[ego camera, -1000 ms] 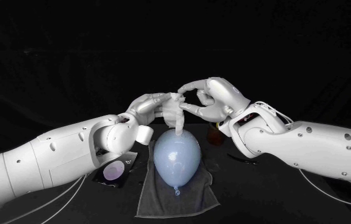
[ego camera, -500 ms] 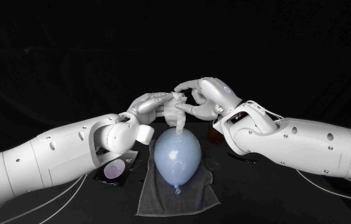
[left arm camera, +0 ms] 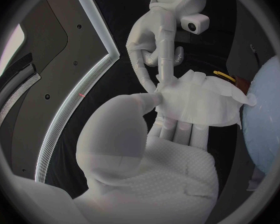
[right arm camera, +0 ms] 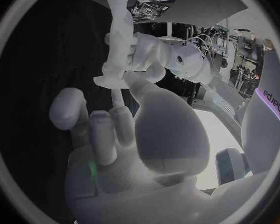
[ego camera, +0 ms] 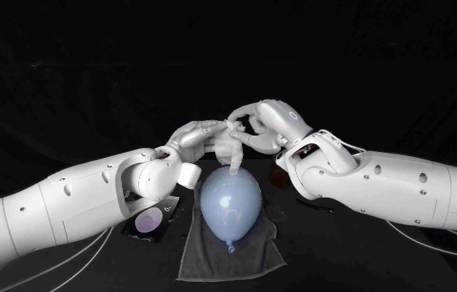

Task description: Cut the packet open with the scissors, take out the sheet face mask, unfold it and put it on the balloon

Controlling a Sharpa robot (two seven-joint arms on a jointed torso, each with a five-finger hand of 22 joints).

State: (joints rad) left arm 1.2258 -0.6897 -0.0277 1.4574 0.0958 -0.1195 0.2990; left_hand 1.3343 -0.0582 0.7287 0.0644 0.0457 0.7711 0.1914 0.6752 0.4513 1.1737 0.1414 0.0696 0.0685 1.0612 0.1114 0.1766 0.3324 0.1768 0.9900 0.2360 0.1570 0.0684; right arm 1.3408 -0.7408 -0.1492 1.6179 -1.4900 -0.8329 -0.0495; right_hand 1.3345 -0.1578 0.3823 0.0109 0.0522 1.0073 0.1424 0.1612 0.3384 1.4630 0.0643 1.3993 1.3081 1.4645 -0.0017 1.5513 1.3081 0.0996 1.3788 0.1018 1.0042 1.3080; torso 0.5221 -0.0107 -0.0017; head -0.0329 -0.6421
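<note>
Seen from the head camera: both hands raised together above the table, meeting over the far tip of a pale blue oval rubber balloon (ego camera: 230,199). Balloon lying lengthwise on a grey cloth towel (ego camera: 232,255) spread on the black table (ego camera: 362,259), knot end toward the robot. Held between the hands, a white folded sheet face mask (ego camera: 228,150), hanging down in a narrow bunch, lower end touching or just above the balloon's far tip, cannot tell which. Left hand (ego camera: 195,140) gripping the mask, thumb pressed against curled fingers with the sheet clamped between. Right hand (ego camera: 262,128) arched over from the other side, thumb and forefinger curved into a ring, tips closed on the mask's upper edge, other fingers loosely bent. In the left wrist view: left hand (left arm camera: 152,174) palm up, mask (left arm camera: 202,102) partly fanned out over its fingers, thumb on top of one corner, right hand (left arm camera: 155,40) reaching down with long fingers pinching that same corner, balloon (left arm camera: 267,114) just beside. In the right wrist view: right hand (right arm camera: 134,149) with fingertips up at the end of the mask (right arm camera: 118,40), left hand (right arm camera: 152,55) wrapped around it. Near the left arm, on the table beside the towel, a dark flat packet with a purple round print (ego camera: 150,222), lying well apart from both hands.
</note>
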